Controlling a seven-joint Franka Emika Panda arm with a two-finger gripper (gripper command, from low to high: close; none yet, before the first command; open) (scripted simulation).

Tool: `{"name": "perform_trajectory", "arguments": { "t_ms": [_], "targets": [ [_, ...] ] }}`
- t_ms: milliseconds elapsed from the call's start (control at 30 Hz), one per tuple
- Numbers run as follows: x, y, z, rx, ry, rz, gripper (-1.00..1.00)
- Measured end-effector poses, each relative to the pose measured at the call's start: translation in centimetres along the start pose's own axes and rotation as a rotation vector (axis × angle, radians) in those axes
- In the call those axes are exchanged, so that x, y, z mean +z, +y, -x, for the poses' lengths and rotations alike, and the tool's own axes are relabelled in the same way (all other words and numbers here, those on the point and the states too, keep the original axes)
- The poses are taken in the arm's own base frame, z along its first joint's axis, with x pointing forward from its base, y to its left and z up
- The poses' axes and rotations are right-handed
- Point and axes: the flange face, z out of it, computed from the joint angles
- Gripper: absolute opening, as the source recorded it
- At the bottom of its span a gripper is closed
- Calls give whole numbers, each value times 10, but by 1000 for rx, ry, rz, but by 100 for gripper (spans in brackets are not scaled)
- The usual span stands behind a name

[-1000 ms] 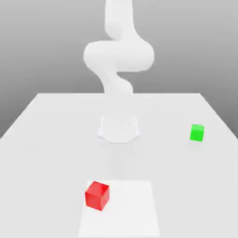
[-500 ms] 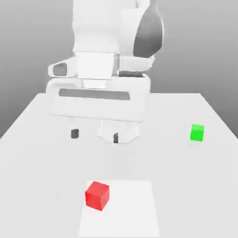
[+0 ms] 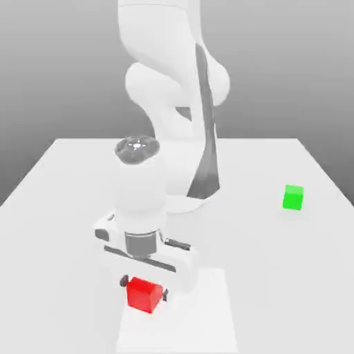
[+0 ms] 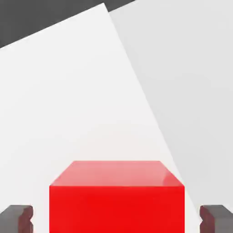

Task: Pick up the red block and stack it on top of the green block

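- Straddles the red block (image 3: 144,295) with the gripper (image 3: 145,288), down low at the white patch, jaws spread wide to either side, a gap beside each face in the hand view, nothing pinched.
- Calls, by judgement, for an even close: keep the block centred, the pads (image 4: 26,220) flat to its side faces, and the squeeze firm before any lift.
- Risks a nudge or a twist if one pad lands first; best to rise straight up after that, clear of the surface.
- Leaves the green block (image 3: 293,198) alone on the table, well apart toward the exterior view's right, awaiting the stack.
- Rests the red block on the white patch (image 3: 197,321), near its edge, on a pale, smooth table (image 3: 276,276).
- Sets all against a plain grey backdrop (image 3: 290,69), shading darker toward the table's far edge.
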Motion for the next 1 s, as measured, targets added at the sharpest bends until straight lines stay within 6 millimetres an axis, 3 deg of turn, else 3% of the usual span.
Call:
{"name": "perform_trajectory", "arguments": {
  "t_ms": [133,333,467,667,833,1000],
  "targets": [
    [-1,0,0,0,0,0,-100],
    [-56,-1,1,-2,-1,-1,-100],
    [-94,-27,59,-122,-24,-35,-100],
    [-144,-42,153,-295,-62,-84,-100],
    [-175,-31,240,-469,-84,-107,-100],
    [-191,1,321,-648,-95,-113,-100]
  ]
}}
